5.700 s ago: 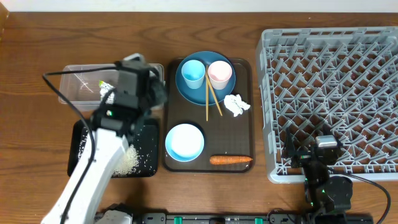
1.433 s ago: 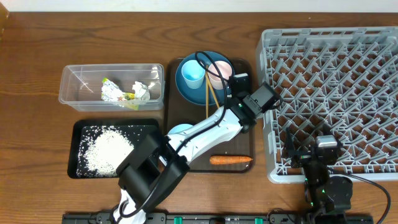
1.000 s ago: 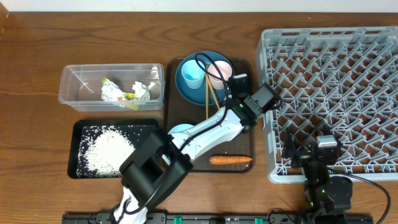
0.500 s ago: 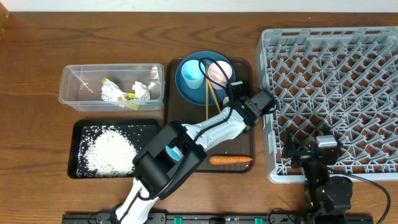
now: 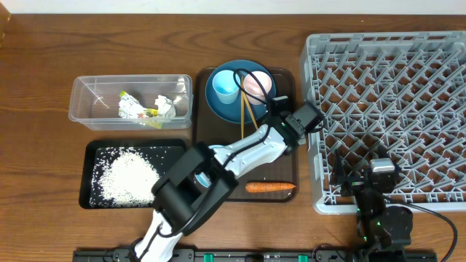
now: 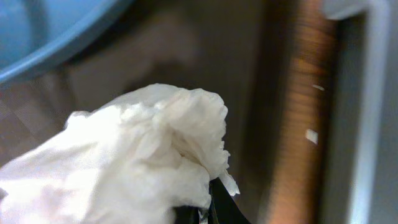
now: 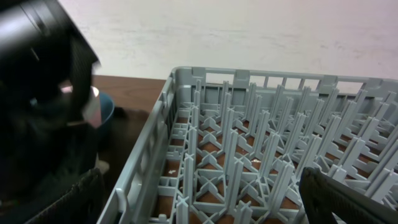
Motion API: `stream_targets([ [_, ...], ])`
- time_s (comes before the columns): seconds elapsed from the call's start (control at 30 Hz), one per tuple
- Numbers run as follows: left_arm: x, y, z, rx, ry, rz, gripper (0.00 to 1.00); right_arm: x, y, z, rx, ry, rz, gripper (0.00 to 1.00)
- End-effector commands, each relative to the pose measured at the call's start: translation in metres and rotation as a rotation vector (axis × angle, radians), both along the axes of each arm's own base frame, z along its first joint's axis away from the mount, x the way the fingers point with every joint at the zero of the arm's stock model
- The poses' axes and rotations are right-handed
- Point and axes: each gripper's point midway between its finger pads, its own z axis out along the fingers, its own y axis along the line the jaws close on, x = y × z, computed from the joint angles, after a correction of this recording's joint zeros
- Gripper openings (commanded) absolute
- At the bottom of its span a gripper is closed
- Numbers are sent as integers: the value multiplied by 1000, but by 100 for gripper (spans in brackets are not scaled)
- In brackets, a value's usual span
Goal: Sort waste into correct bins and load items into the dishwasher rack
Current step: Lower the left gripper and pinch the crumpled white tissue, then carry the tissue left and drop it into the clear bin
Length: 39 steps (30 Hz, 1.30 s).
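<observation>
Over the last second the left gripper [image 5: 279,115] has snapped closed, and since a few seconds back its arm has swung from the tub [image 5: 80,102] across to the far right side of the brown tray [image 5: 285,166]. From where I stand the jaws look pinched fully together on the paper [image 6: 143,155]. In the left wrist view the white wad bulges just ahead of the dark fingertips [image 6: 200,213] and fills the lower left of the picture. From overhead the wad is hidden beneath the gripper.

The plate [image 5: 217,103] lies just to the gripper's left, its blue rim close beside the paper but not touching it. The chopsticks [image 5: 243,116] slant off that plate, a little further left. The carrot [image 5: 270,187] lies nearer the robot than the gripper, well apart from it. The rack [image 5: 393,94] begins just to the gripper's right, its grey wall close by.

The right gripper [image 7: 199,205] hangs with its fingers spread as wide as they go, holding nothing, low over the rack's near edge.
</observation>
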Motion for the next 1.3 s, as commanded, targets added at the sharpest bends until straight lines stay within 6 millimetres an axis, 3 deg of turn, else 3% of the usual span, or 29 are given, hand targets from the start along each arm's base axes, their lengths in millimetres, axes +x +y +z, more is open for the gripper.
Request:
stream_targets([
  [0.0,-1,-11,57,-107,-48,-72,6,0,-1,-2,-18,3,-3,99],
  [0.23,-10,-15,149,-232,-174,-187,6,0,-1,-2,-18,3,-3,99],
  [0.33,-6,-3,178,-235,-241,-221,7,0,-1,-2,-18,3,-4,99],
  [0.43,5,23,190,-197,-272,-190,6,0,-1,-2,-18,3,-3,99],
  [0.83,57,187,161,9,-132,143,6,0,-1,-2,-18,3,-4,99],
  [1.07,66,272,151,100,-67,257,6,0,-1,-2,-18,3,-4,99],
  [1.27,64,332,136,150,-22,365,6,0,-1,-2,-18,3,-3,99],
])
